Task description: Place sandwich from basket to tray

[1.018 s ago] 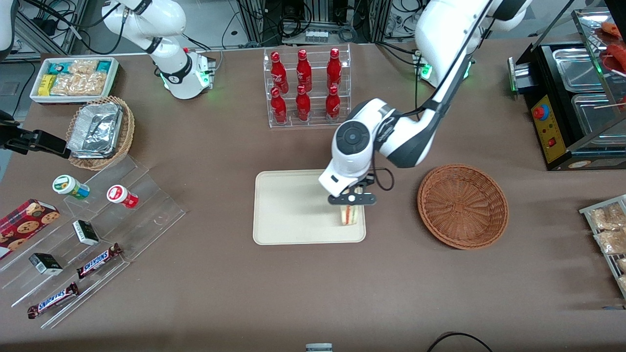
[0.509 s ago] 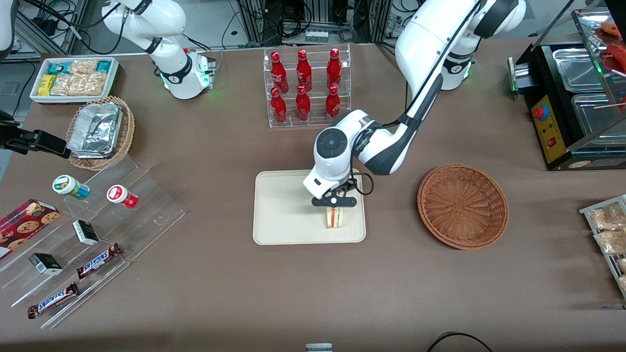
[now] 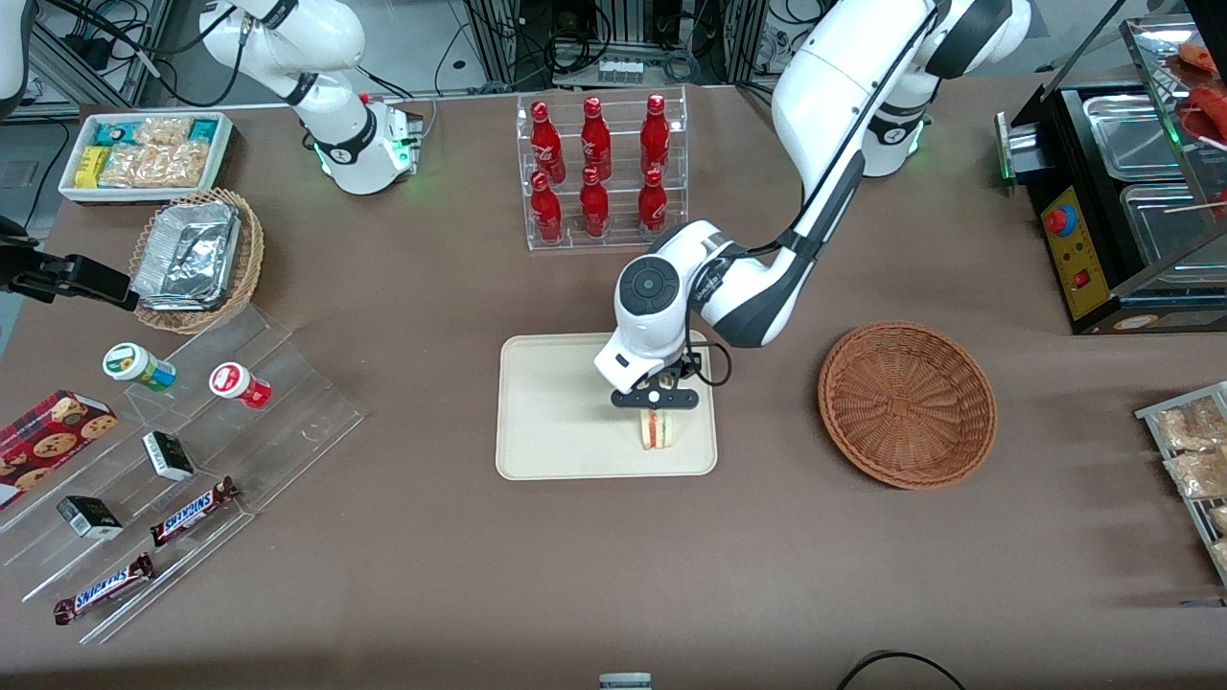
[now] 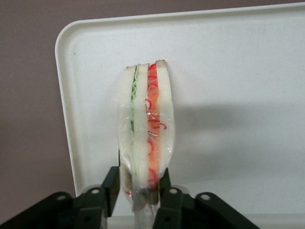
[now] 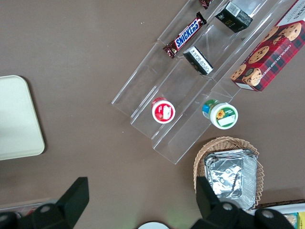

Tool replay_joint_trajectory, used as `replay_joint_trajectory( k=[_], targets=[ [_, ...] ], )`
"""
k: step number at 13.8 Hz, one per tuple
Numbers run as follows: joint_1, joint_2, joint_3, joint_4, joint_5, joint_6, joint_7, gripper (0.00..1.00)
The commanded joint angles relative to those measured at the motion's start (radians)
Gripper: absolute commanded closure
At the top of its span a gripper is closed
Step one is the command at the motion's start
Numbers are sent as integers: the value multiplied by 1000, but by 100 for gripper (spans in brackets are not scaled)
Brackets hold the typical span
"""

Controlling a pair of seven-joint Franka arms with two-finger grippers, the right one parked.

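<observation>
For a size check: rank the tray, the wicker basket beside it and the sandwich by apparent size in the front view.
1. Tray, largest.
2. Basket, smaller in area, though not by much.
3. Sandwich, by far the smallest, resting on the tray as the gripper opens.

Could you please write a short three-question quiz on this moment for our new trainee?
1. True or false: the basket holds nothing.
2. What is the gripper letting go of? A) bottle B) sandwich C) Snickers bar
3. Fill in: the sandwich is on the ____, near the edge that faces the basket.

Key: 1 true; 2 B; 3 tray.
</observation>
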Motion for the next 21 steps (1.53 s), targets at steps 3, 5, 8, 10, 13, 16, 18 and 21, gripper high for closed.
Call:
replay_joint_trajectory(
  k=[3,5,8,10,13,16,18,21],
  targets=[
    [-15,11,10,32,15,-6,-24,0],
    [-14,5,10,48,14,-8,-26,0],
    [2,-30,15,49,5,-27,-26,0],
    [37,-71,15,51,2,-78,-20,0],
    [91,-118,13,51,-30,-121,-11,0],
    [169,-159,13,42,-41,-176,21,0],
    [248,-177,10,39,-51,-218,118,0],
    [360,-207,12,32,-92,-294,288,0]
  ],
)
